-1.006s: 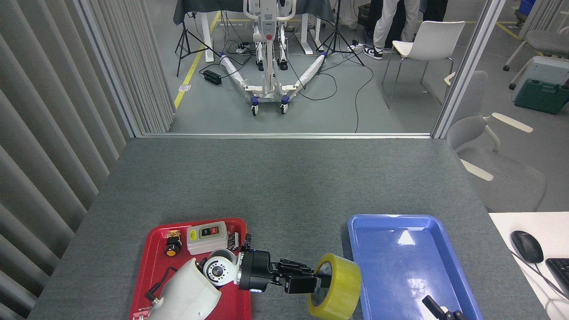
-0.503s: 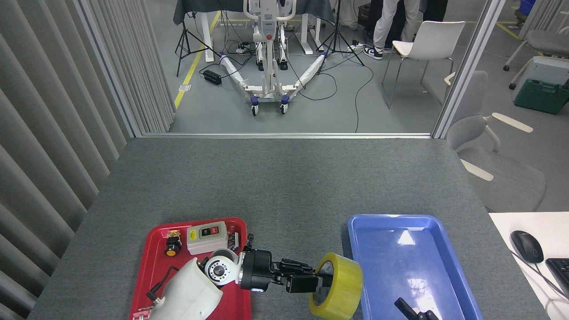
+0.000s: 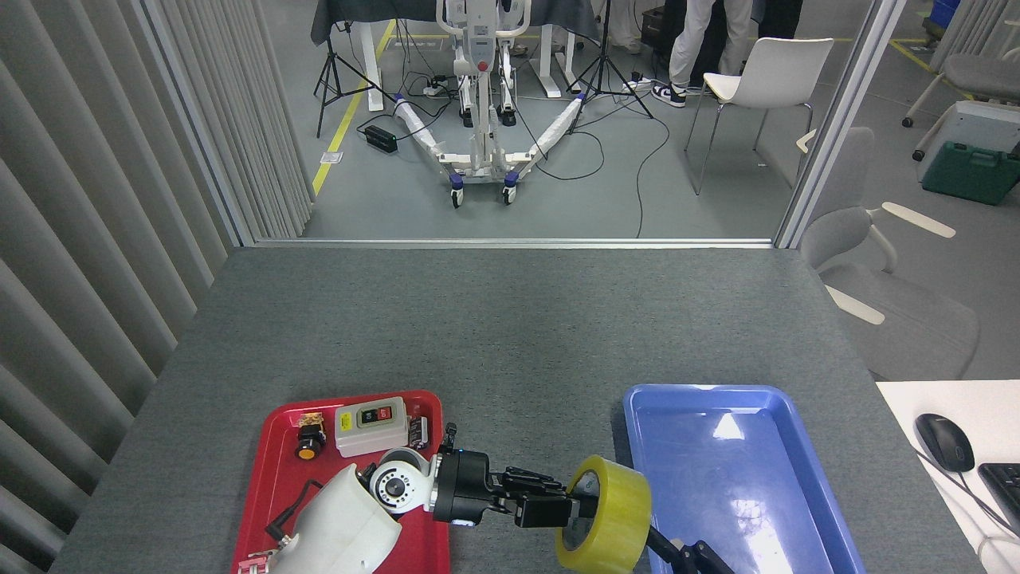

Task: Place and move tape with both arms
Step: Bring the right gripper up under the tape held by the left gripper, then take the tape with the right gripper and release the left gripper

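The tape (image 3: 617, 518), a wide yellow roll with a dark grey core, is held on edge just above the grey table, between the two trays. My left gripper (image 3: 574, 506) reaches in from the left and is shut on the roll's wall, one finger inside the core. My right gripper (image 3: 684, 553) shows only as dark fingers rising from the bottom edge, their tips close to the tape's lower right side. Whether they touch it, or stand open or shut, cannot be made out.
A red tray (image 3: 275, 470) at the left holds a pale switch box (image 3: 370, 420) and a yellow push-button (image 3: 308, 443). A blue tray (image 3: 765, 454) lies right of the tape. A mouse (image 3: 944, 442) sits on a white desk at far right.
My right gripper has slid left along the bottom edge, from over the blue tray to just beside the tape. The left gripper and the tape have barely shifted.
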You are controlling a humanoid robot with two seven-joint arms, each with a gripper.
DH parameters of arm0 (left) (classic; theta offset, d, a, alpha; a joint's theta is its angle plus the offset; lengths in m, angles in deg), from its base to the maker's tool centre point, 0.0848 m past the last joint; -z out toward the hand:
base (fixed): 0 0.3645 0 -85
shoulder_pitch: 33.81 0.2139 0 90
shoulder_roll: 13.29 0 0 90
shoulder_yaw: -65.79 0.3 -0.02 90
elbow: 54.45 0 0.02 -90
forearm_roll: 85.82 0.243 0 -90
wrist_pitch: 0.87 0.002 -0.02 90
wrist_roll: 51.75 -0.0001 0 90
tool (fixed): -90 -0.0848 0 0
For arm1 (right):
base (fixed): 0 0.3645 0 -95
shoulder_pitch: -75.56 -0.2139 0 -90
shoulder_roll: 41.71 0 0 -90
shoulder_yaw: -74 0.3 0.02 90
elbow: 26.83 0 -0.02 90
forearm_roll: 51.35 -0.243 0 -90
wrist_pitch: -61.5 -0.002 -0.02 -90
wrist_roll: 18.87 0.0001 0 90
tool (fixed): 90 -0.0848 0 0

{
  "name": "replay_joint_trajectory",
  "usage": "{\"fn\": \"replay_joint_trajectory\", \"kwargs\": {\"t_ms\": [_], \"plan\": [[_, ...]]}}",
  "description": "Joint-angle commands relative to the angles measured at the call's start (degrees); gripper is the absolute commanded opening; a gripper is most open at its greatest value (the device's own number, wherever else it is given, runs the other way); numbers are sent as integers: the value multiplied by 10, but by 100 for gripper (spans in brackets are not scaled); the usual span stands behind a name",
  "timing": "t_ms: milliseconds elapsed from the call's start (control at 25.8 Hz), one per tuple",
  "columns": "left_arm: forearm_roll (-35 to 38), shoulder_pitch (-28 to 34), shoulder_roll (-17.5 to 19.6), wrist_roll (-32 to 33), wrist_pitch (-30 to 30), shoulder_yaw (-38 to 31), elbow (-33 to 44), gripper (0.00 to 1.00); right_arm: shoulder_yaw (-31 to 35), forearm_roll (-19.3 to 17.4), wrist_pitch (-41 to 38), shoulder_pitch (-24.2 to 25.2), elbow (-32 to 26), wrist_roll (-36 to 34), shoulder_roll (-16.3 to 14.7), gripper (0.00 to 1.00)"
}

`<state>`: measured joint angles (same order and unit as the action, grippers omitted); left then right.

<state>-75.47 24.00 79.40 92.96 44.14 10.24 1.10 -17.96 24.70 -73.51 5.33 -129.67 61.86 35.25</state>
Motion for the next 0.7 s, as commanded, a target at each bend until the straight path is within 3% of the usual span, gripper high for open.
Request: {"fn": "replay_joint_trajectory", "kwargs": {"t_ms": [0,155,271,426,503,658], "plan": [[0,0,-1,0,0,0,0,0,-5,6,0,-2,0,0,0,81],[1,1,-1,0,0,-1,-1,0,-5,6,0,-2,0,0,-1,25],[1,1,-2,0,0,-1,-1,0,-5,6,0,-3,0,0,-1,0],[3,0,-2,0,0,-2,-3,3,-3,7,0,-2,0,0,-4,0],[5,0,-4,-1,0,-3,-14,29,-1,7,0,-2,0,0,-5,0],[5,0,-2,-1,0,-5,-19,54,6,6,0,-1,0,-1,-7,0]]}}
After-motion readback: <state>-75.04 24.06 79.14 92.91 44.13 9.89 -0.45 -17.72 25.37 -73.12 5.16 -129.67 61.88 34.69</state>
